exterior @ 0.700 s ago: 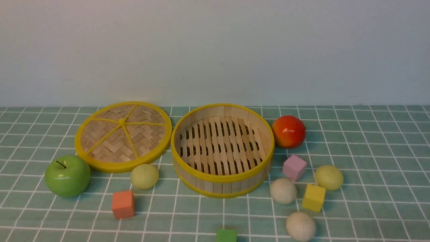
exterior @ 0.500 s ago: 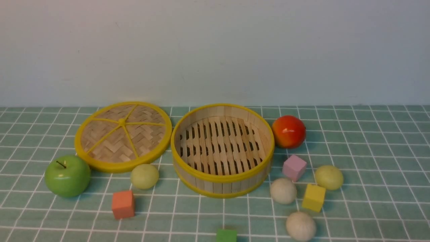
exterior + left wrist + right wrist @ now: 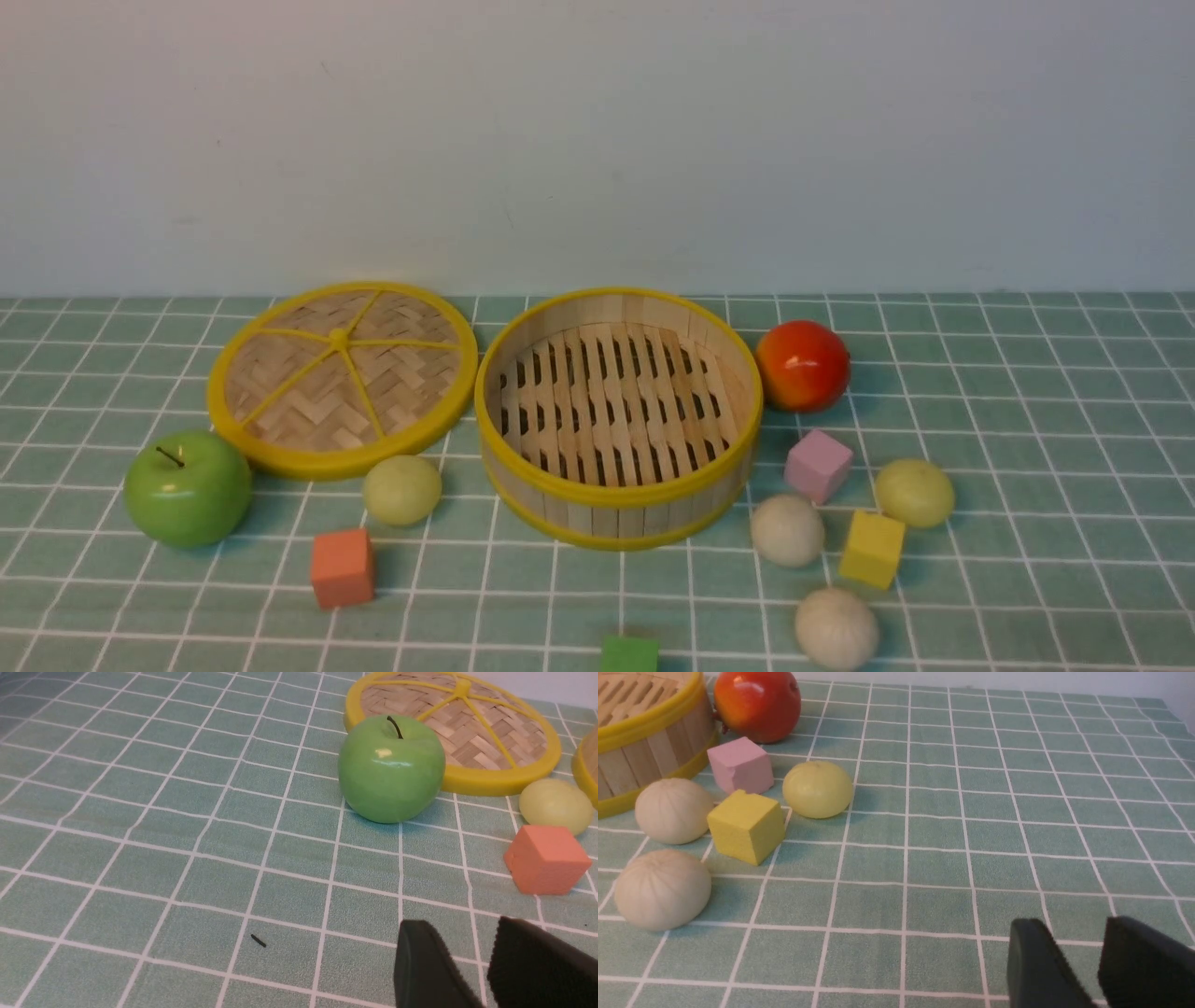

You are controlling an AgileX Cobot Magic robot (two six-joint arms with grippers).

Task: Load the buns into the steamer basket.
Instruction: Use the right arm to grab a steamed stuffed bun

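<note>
The steamer basket (image 3: 597,519) stands upright in the middle of the table, with nothing in it. One yellow-green bun (image 3: 401,489) lies to its front left, also in the left wrist view (image 3: 555,806). To the basket's right lie a second yellow-green bun (image 3: 914,492) and two off-white buns (image 3: 787,529) (image 3: 836,628); all three show in the right wrist view (image 3: 817,789) (image 3: 673,810) (image 3: 662,889). My left gripper (image 3: 460,927) and right gripper (image 3: 1070,925) hover low over bare cloth, jaws slightly apart and empty. Neither shows in the front view.
The flat woven lid (image 3: 341,378) lies left of the basket, with a green apple (image 3: 188,486) in front of it. A red apple (image 3: 802,365) sits at the basket's right. Orange (image 3: 342,567), pink (image 3: 818,465), yellow (image 3: 872,548) and green (image 3: 628,653) cubes lie among the buns.
</note>
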